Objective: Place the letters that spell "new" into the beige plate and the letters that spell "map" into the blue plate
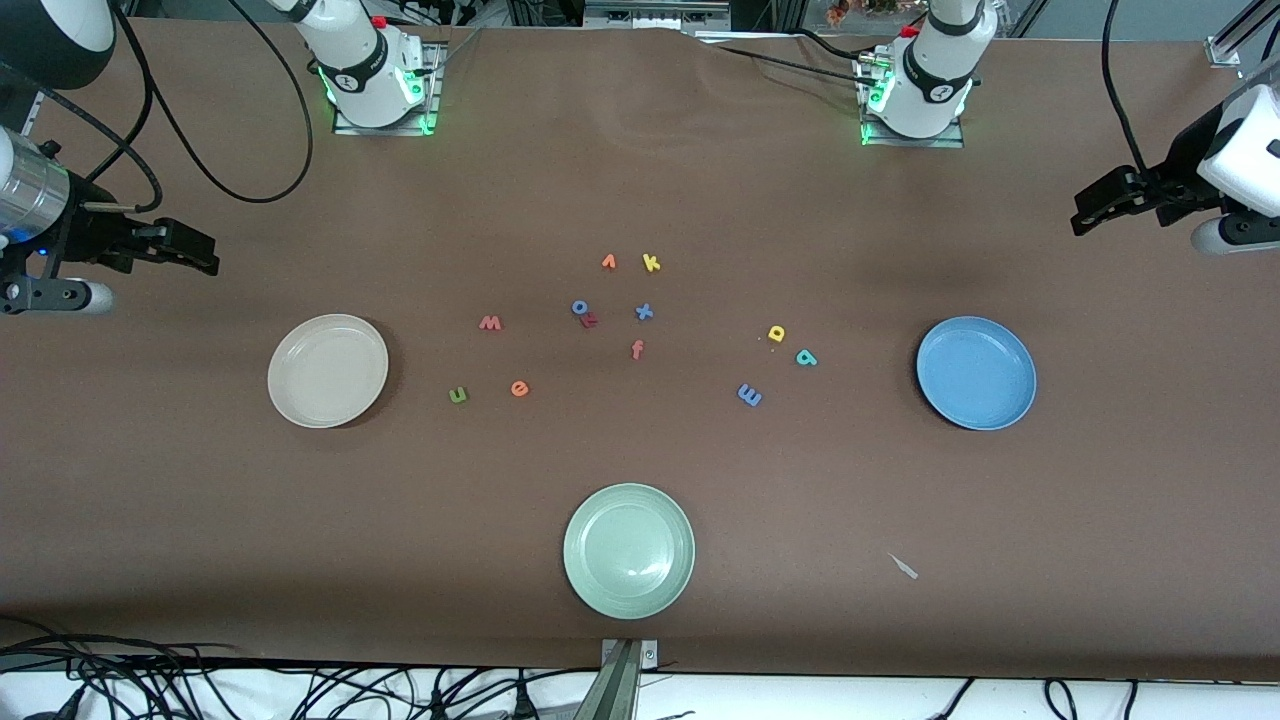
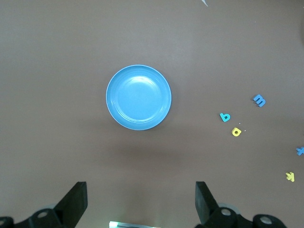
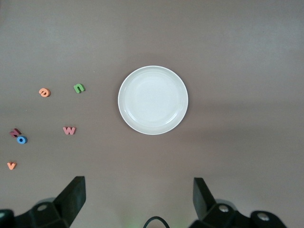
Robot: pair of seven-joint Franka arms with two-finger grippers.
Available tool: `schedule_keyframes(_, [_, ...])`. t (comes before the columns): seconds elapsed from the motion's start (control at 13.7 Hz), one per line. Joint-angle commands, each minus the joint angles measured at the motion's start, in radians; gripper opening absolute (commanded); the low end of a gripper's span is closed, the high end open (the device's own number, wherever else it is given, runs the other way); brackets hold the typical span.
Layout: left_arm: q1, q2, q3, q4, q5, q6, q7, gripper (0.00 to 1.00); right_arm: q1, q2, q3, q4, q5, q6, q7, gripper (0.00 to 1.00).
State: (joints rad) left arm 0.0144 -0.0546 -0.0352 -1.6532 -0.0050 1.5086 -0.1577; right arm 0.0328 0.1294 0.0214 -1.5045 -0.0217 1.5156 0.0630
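The beige plate (image 1: 328,370) (image 3: 153,99) lies toward the right arm's end, with nothing in it. Beside it are the green n (image 1: 458,394) (image 3: 79,88), orange e (image 1: 519,388) (image 3: 44,92) and pinkish-red w (image 1: 490,322) (image 3: 69,130). The blue plate (image 1: 976,372) (image 2: 138,97), also holding nothing, lies toward the left arm's end, with the blue m (image 1: 749,395) (image 2: 259,99), yellow a (image 1: 776,333) (image 2: 236,131) and teal p (image 1: 806,357) (image 2: 225,117) beside it. My right gripper (image 1: 205,255) (image 3: 138,185) and left gripper (image 1: 1085,215) (image 2: 140,190) hang open and hold nothing, high over their table ends.
A pale green plate (image 1: 629,550) sits near the front edge. In the middle lie an orange v (image 1: 609,262), yellow k (image 1: 651,263), blue o (image 1: 579,307), red r (image 1: 589,320), blue x (image 1: 644,311) and orange-red f (image 1: 637,349). A small white scrap (image 1: 904,567) lies nearer the camera.
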Motion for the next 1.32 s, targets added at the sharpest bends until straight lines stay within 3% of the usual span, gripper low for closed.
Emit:
schedule_keyframes(0.0, [-0.002, 0.005, -0.002, 0.026, 0.022, -0.024, 0.013, 1.0, 0.001, -0.008, -0.001, -0.005, 0.017, 0.006, 0.0, 1.0])
schedule_keyframes(1.24, [-0.002, 0.005, -0.002, 0.026, 0.02, -0.034, 0.007, 1.0, -0.004, -0.007, -0.005, -0.003, 0.017, 0.008, 0.07, 1.0])
